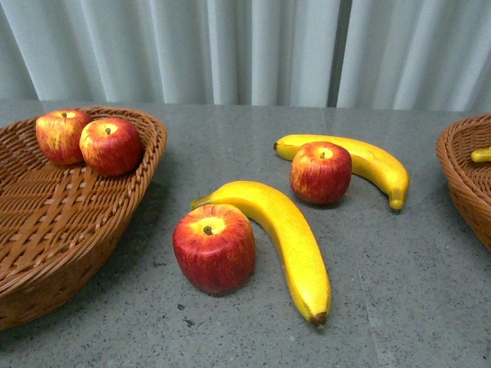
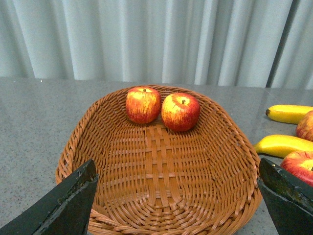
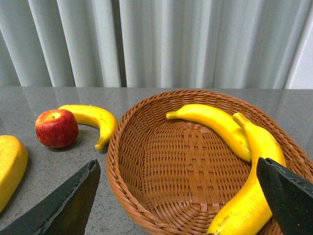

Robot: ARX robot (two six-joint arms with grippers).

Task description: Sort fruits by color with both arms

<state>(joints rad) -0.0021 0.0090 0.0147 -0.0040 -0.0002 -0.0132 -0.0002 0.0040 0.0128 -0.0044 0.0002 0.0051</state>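
Left gripper (image 2: 177, 162) wide-spread, empty; right gripper (image 3: 177, 161) likewise

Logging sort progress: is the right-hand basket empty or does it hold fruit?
Not empty: the right wrist view shows two bananas lying inside the basket.

The grey speckled table (image 1: 230, 123) carries a left wicker basket (image 1: 69, 230) and a right wicker basket (image 1: 460, 176). Between them, directly on the tabletop, a near apple (image 1: 214, 249) sits beside a near banana (image 1: 288, 238). Farther back, a far apple (image 1: 321, 172) rests against a far banana (image 1: 376, 162).
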